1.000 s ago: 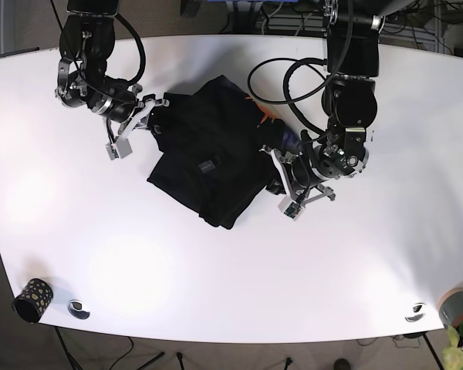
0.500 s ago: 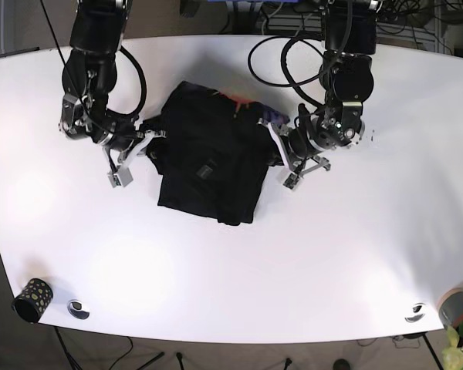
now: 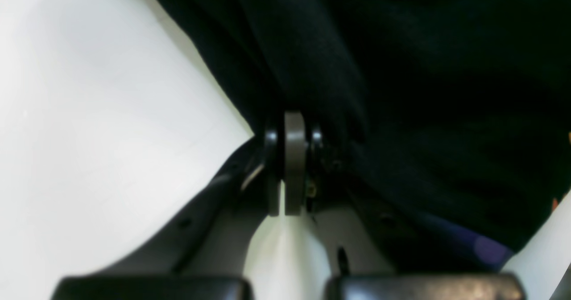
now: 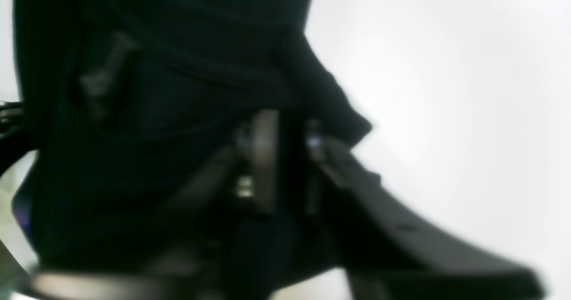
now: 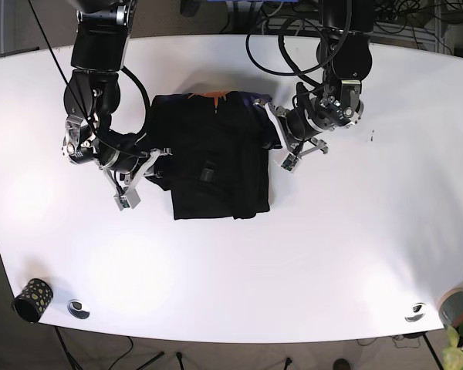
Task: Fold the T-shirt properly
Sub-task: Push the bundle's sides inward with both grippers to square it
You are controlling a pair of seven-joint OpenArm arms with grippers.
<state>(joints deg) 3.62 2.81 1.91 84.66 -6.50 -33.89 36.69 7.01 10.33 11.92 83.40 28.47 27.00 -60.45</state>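
My left gripper (image 3: 289, 133) is pinched shut on a fold of the black T-shirt (image 5: 216, 158) at its edge nearest that arm, and my right gripper (image 4: 279, 135) is opening at the opposite side edge. That wrist view is pretty blurry, but the fabric does seem to run between the tips.

The shirt lies between my two grippers as a roughly squared bundle on the desk (image 5: 355, 254), long axis running from the collar end at the far side toward the near side. Neither arm is really nearer; each sits right on its own edge.

Room isn't a problem imo: bare white desk all around, widest toward the near edge. The small patterned cup (image 5: 32, 298) and the round bits at the near corners are well apart.
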